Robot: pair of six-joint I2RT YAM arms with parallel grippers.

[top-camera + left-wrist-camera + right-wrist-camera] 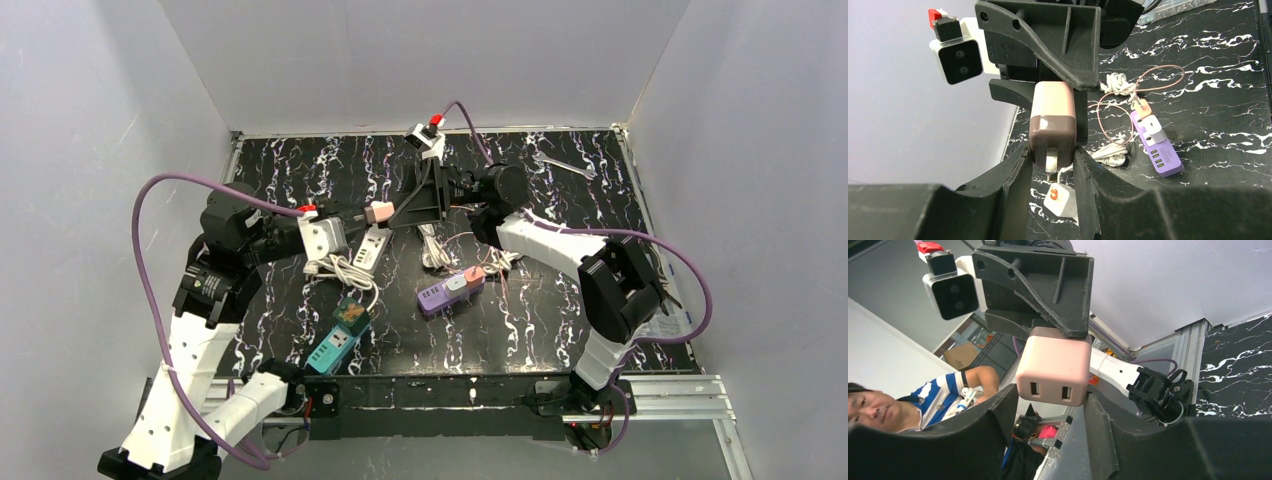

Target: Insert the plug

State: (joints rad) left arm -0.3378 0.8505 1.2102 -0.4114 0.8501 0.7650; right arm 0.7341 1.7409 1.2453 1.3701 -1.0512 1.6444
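Left claw (1053,162) and right claw (1050,405) both clamp the pink-and-brown plastic charger plug (380,212); from overhead it runs nine-to-three, prongs toward nine.

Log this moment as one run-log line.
pink plug: mid-air | left jaws: shut on it | right jaws: shut on it | not yet inserted

Charger (379,212) hung over the middle of the table (560,325), pinched between left gripper (1052,156) and right gripper (1049,396), power strip (368,250) lay just beneath it, coiled cord (345,270) before that, second strip (450,293) nearer and rightward, socket block (336,347) near-left, wrench (565,166) far back right.
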